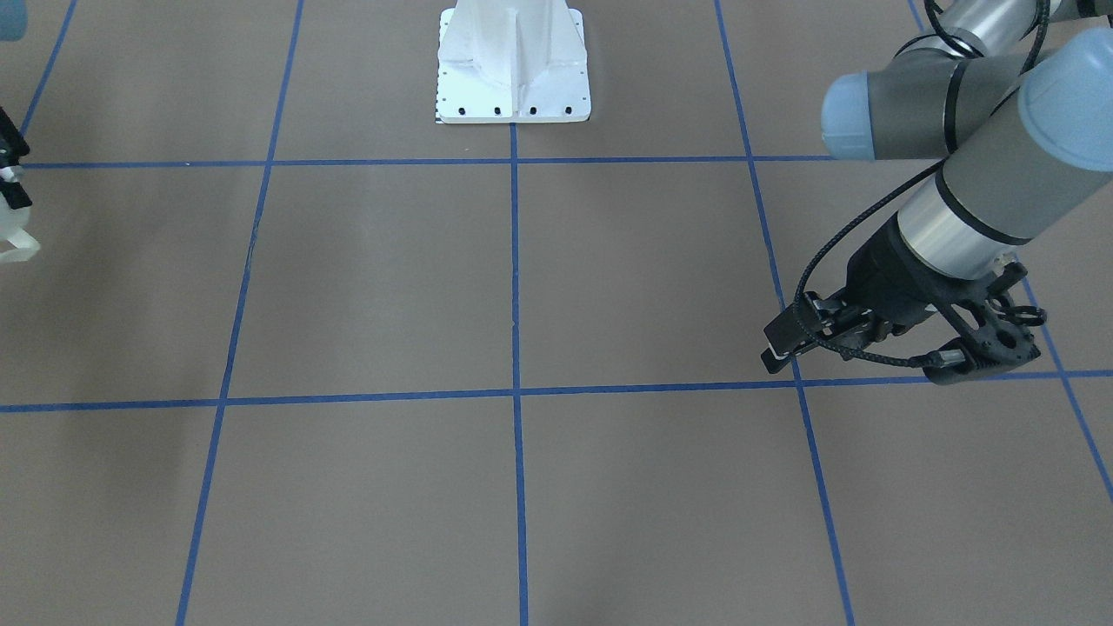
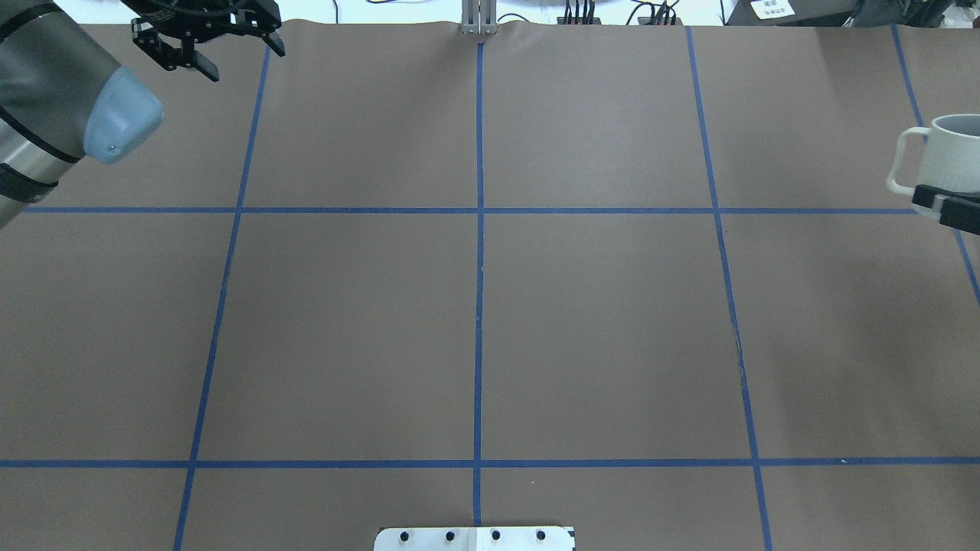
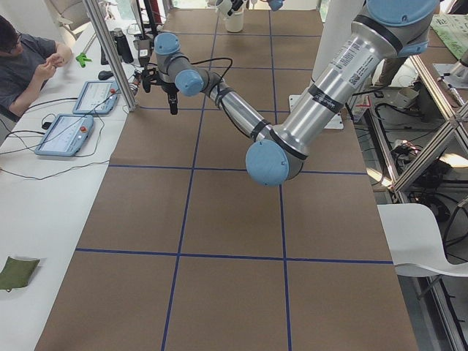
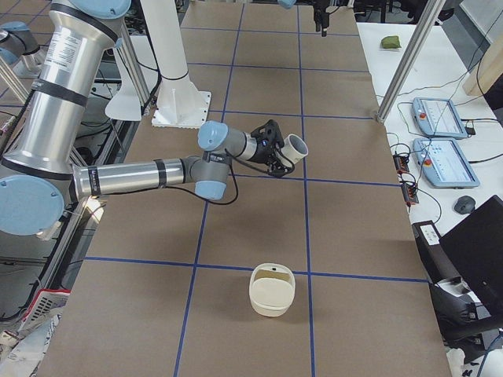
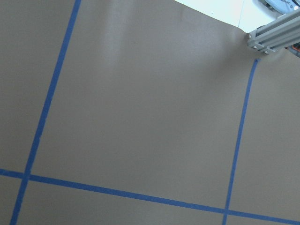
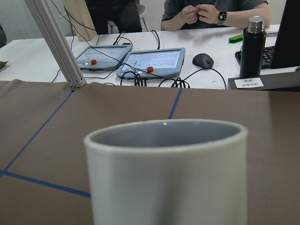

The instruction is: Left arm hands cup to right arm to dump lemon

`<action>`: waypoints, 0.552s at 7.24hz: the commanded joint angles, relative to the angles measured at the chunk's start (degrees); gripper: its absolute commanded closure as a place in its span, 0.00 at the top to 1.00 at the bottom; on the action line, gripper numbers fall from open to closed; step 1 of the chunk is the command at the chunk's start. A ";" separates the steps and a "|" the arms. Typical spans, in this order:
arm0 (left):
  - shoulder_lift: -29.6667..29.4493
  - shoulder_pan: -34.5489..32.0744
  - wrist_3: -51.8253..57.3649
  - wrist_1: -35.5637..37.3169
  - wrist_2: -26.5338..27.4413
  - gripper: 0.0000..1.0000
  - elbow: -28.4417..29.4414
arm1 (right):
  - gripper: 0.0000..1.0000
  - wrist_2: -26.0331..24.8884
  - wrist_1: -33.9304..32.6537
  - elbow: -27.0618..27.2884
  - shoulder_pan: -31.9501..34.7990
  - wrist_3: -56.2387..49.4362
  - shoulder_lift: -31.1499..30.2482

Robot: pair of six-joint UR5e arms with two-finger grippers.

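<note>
The table (image 2: 597, 321) is covered in brown paper with a grid of blue tape. The white robot pedestal (image 1: 513, 61) is bolted at the middle of its robot-side edge.

The left arm (image 3: 322, 95) stretches across to a spot between the table's middle and its left end, by the operators' edge. There the left gripper (image 1: 776, 343) hangs above the paper with its fingers apart and nothing between them.

The right arm (image 4: 134, 177) reaches out low towards the table's right end. The right gripper (image 4: 281, 155) is clamped on the cup (image 6: 166, 173) and holds it off the surface, nearer the operators' edge than the robot's. The cup's squarish handle points towards the table's middle. Its grey inside shows at the rim, but I cannot tell what is in it.

A cream bowl (image 4: 271, 302) sits on a tape line close to the right end, well apart from the cup.

Past the operators' edge, a seated person (image 6: 211, 11) is at a white desk with two teach pendants (image 6: 150, 61) and a dark bottle (image 6: 253, 47).
</note>
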 commanded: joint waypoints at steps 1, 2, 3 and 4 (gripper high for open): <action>-0.01 0.06 0.22 -0.01 0.53 1.00 -0.25 | 0.18 8.05 12.80 -10.32 7.32 4.88 -0.91; 0.08 0.15 0.22 -0.10 0.62 1.00 -0.25 | 0.18 8.42 16.67 -13.05 7.42 9.71 -0.91; 0.08 0.15 0.22 -0.10 0.53 1.00 -0.25 | 0.18 8.51 23.67 -18.04 7.68 15.59 -0.39; 0.17 0.06 0.31 -0.01 0.53 1.00 -0.25 | 0.18 8.51 30.09 -22.88 7.77 21.56 0.92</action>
